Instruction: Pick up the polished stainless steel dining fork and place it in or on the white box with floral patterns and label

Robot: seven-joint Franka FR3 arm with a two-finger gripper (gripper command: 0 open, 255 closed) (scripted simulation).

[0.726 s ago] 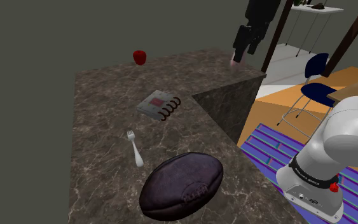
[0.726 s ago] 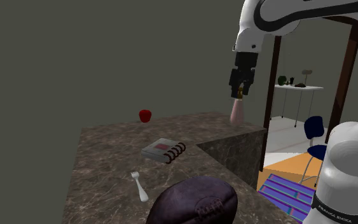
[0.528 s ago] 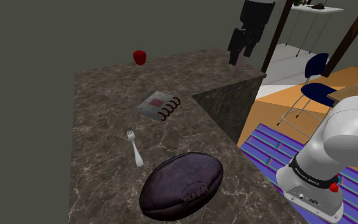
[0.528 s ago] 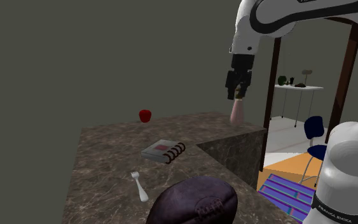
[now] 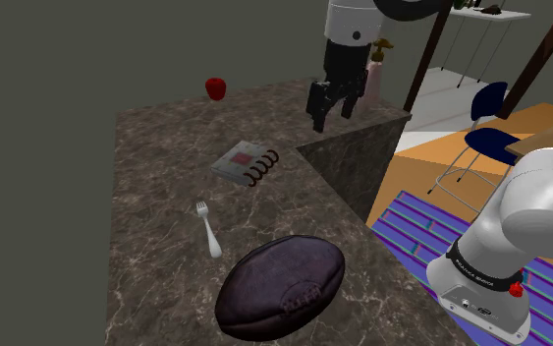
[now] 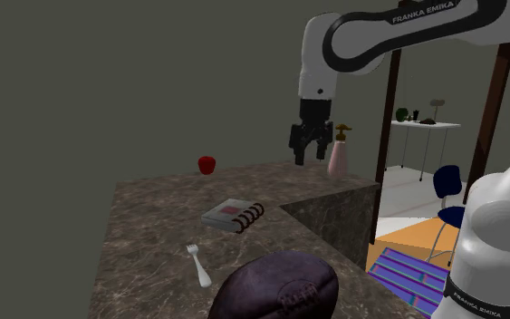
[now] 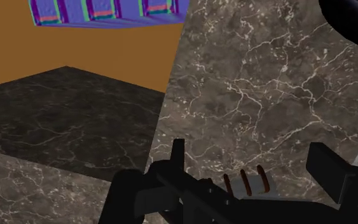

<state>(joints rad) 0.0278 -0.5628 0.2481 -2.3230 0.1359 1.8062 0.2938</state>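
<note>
The tool (image 5: 330,116) hangs above the far part of the bench (image 5: 156,197), close to the inner corner where the bench top is notched back on the stand's side. Its two fingers stand well apart and have nothing between them; the wrist view shows the same, with bare marble and a few dark coils of the box in the gap.

The fork (image 5: 205,228) lies flat in the near half of the bench, well apart from the tool and nearer the bench's long outer edge than the notch. Its long axis runs roughly from far edge to near edge: tines toward the far edge, handle toward the near edge and ending just beside the dark ball (image 5: 282,287).

The box (image 5: 247,162), flat and grey with a reddish label and coils along one side, sits between tool and fork, almost on the straight line from one to the other. So the reach, as I judge it, goes toward the near edge, over the box, and down. The fingers would likely best close across the handle, not along it.

A red apple (image 5: 215,88) and a pink bottle (image 5: 372,84) stand at the far edge, away from this path.
</note>
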